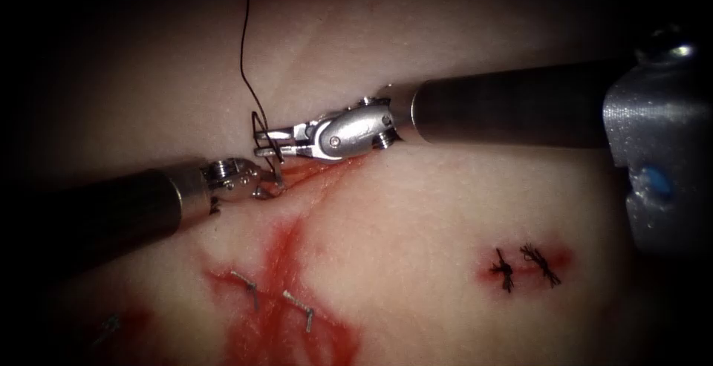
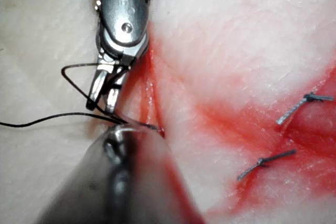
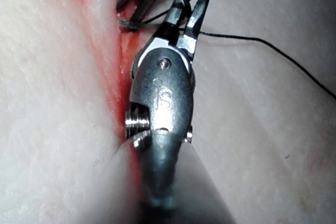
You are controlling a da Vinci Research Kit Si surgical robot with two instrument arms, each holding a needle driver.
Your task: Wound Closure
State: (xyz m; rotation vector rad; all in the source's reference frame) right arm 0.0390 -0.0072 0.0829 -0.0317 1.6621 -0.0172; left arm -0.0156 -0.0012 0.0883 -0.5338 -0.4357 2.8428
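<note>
The tissue has its cut just below the right tool's wrist. My left tool comes in from the lower left and is open beside the needle, a thin bright sliver whose end lies at the cut's edge; I cannot tell whether it is in the tissue. My right tool hovers just above it, jaws slightly open, with black thread looped around them. The thread climbs out of the picture's top. Both tool tips nearly touch.
Two black knotted stitches sit in a small red patch at the right. Two pale stitches lie in a wide smear of red fluid below the tools.
</note>
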